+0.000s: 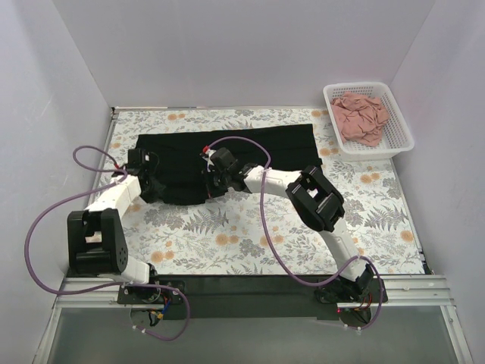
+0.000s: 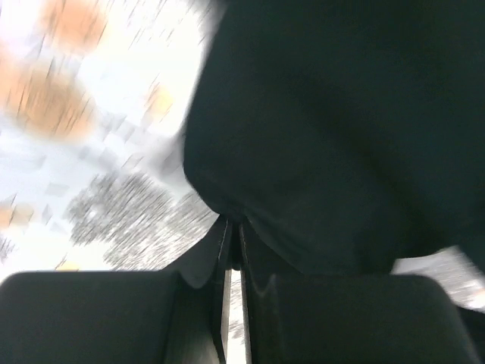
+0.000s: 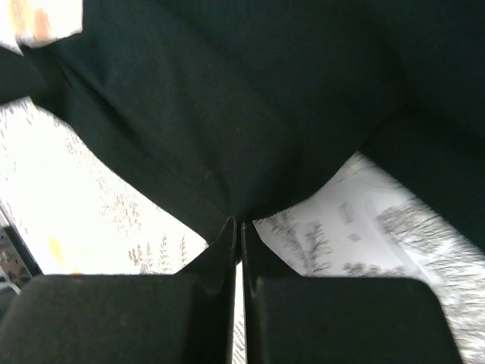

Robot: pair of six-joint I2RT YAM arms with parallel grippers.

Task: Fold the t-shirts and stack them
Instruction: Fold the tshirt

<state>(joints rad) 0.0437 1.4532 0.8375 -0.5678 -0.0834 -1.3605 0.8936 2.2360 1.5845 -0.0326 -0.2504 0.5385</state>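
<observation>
- Clamped tight with the left gripper (image 2: 233,224) on a pinch of the black t-shirt (image 1: 250,145), jaws down to a sliver, cloth bunched right at the tips.
- Same deal with the right gripper (image 3: 236,223): closed hard on a fold of that same black cloth, no gap worth mentioning.
- Going by the top view, gripping along the shirt's near edge: left one at the left end, right one around the middle, well apart from each other.
- Just out from the tips: black fabric draped down over the floral table (image 1: 227,235), rumpled along the near edge, flat and straight along the far edge.
- Pretty blurry in the left wrist view, so probably on the move, but can't swear to it.
- Looks like a first fold in hand rather than a finished one: spread wide across the far half of the table, nowhere near a neat packet.
- Further out, far right corner: dusty-pink t-shirt (image 1: 360,117) crumpled in the white basket (image 1: 402,130), unfolded.
- So, early days. Left to do, by my guess: finishing the black one, fetching and folding the pink one, then stacking both.
</observation>
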